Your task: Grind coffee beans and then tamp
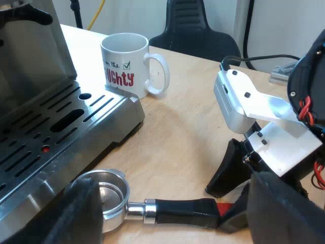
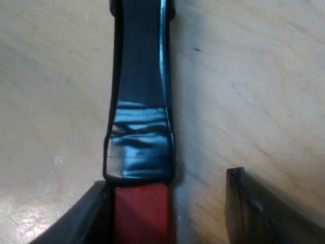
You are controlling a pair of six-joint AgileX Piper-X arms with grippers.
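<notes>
The metal holder (image 1: 109, 195) lies flat on the wooden table beside the espresso machine's drip tray (image 1: 61, 127), its basket looking empty. Its dark handle (image 1: 183, 211) ends in red (image 2: 141, 213). My right gripper (image 2: 167, 203) is open and straddles that red end: one finger (image 2: 91, 216) is against it, the other finger (image 2: 264, 211) stands apart from it with bare wood between. My left gripper (image 1: 175, 188) hovers above the holder, open, with its fingers spread wide over the basket and the handle's end and nothing held.
A white mug (image 1: 129, 63) with red lettering stands on the table by the corner of the drip tray. Bare wood lies between the mug and the holder. A black chair (image 1: 190, 25) stands beyond the table's edge.
</notes>
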